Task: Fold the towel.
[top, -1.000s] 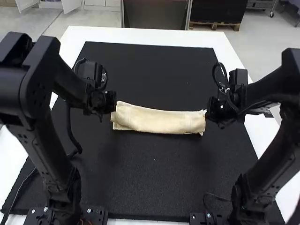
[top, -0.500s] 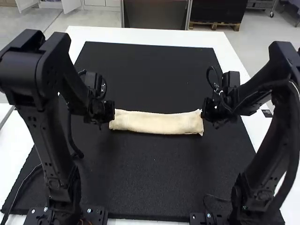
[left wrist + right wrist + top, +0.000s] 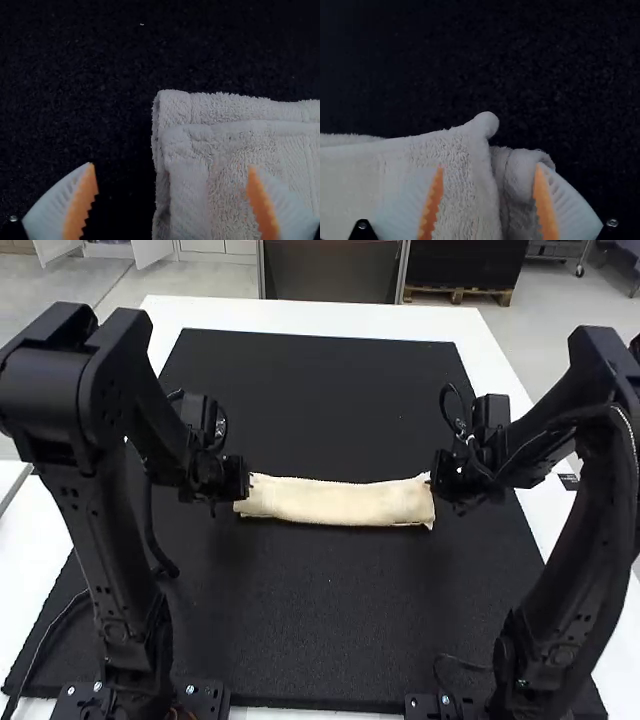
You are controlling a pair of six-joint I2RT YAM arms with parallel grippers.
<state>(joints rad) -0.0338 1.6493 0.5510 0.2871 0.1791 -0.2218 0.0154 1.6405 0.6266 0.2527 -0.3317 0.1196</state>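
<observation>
Towel [image 3: 340, 502] folded into a long narrow strip, flat on the black mat [image 3: 330, 610], between the two arms. Long axis runs side to side, nearly straight across; one short end points to the left gripper [image 3: 236, 480], other to the right gripper [image 3: 446, 480]. Left fingers apart, one over the towel, one over bare mat, towel edge in the gap. Right fingers also apart, towel end between them, not clamped. Layers stacked unevenly at left end; at right end a small corner tip pokes out beside a rounded fold.
</observation>
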